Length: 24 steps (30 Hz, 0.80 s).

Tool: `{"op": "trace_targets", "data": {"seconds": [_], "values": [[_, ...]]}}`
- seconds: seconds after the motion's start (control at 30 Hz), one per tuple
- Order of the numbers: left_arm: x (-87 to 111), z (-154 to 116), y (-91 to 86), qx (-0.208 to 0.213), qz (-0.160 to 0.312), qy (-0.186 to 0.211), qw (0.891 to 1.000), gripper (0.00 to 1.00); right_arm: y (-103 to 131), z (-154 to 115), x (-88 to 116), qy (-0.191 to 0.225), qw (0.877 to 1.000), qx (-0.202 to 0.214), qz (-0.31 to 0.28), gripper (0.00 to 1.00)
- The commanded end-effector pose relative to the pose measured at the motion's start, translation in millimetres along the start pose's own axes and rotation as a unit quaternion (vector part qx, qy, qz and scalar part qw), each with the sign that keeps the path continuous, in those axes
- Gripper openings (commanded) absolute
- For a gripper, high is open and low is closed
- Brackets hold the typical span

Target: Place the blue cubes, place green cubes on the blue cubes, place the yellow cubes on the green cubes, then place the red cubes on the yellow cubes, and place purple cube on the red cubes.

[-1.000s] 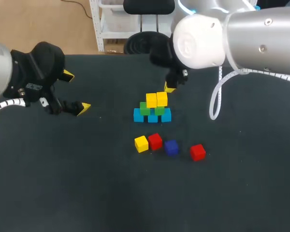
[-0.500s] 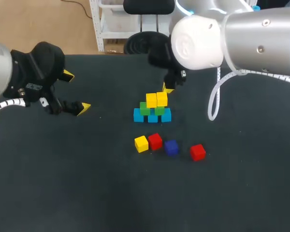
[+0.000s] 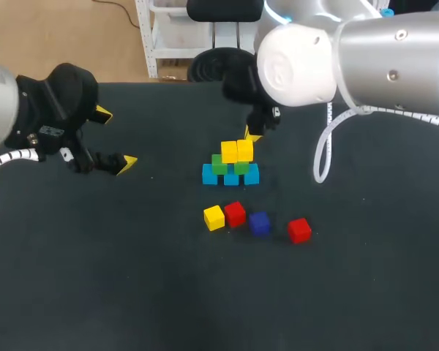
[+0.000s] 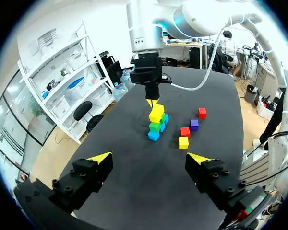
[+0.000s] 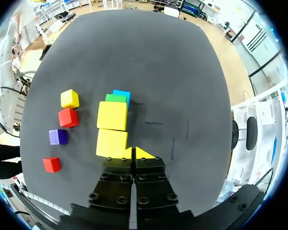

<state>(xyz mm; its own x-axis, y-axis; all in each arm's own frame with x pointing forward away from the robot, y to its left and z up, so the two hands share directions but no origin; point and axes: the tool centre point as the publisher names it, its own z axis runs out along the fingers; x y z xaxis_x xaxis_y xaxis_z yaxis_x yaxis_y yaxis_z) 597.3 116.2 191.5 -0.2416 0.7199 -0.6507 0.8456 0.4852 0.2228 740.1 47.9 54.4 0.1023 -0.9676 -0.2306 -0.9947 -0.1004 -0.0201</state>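
At your far left, the left gripper hangs over the dark table with its fingers spread wide and nothing between them, well apart from every cube. Moving right, you meet the loose yellow cube with a red cube touching or just beside it. Behind that pair is the stack: blue cubes at the base, green cubes on them, and two yellow cubes on top. Next come the purple cube and, further right, the second red cube.

Your right gripper hovers just behind the stack's top, its fingers pressed together and empty. This is what the next pick likely turns on: the loose cubes form a row on the stack's near side, so the stack sits between them and the right gripper. That gripper looks the nearer one, but it has to clear the stack first.
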Motion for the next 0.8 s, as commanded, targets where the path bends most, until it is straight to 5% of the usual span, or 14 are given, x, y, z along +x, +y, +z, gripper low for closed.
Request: {"op": "trace_targets", "data": {"seconds": [0.03,0.8], "values": [[1.1,0.1,0.9,0.001,0.001,-0.002,1.000,1.00,0.0,0.5,-0.2,0.000,1.000,0.000,-0.001,0.00],[1.1,0.1,0.9,0.001,0.001,-0.002,1.000,1.00,-2.4,0.9,2.1,-0.001,1.000,-0.001,0.001,0.00]]}}
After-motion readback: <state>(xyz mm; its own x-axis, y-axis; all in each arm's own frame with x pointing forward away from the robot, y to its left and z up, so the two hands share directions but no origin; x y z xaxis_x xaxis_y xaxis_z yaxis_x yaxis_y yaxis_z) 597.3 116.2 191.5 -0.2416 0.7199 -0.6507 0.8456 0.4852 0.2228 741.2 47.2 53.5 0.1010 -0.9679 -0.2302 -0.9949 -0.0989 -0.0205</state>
